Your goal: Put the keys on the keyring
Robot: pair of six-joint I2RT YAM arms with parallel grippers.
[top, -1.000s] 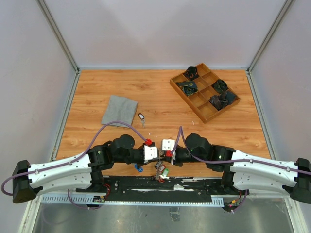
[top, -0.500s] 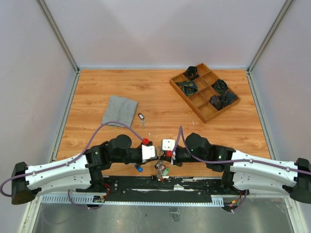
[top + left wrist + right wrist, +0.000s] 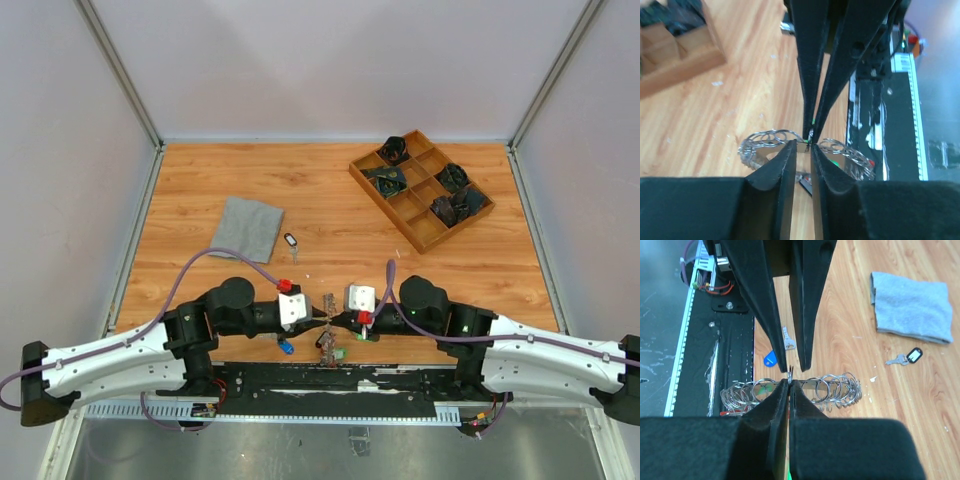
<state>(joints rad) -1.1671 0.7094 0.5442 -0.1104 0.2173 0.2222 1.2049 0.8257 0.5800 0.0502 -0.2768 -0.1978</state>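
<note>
The keyring (image 3: 327, 343) hangs well above the table's near edge between my two grippers, crowded with small silver rings (image 3: 837, 387). My right gripper (image 3: 790, 383) is shut on the ring's thin wire. My left gripper (image 3: 802, 145) faces it tip to tip, jaws a little apart either side of the wire without pinching it. In the top view the left gripper (image 3: 318, 318) and right gripper (image 3: 336, 319) almost touch. A loose key with a black tag (image 3: 291, 241) lies on the wood, and a blue-tagged key (image 3: 286, 348) lies near the front edge.
A folded grey cloth (image 3: 246, 227) lies at the left. A wooden divided tray (image 3: 385, 205) holding dark items stands at the back right. The black base rail (image 3: 400, 385) runs along the near edge under the arms.
My right gripper's jaws have closed on the keyring wire and the left jaws have parted slightly. Both wrists have drawn a little apart, left leftward and right rightward.
</note>
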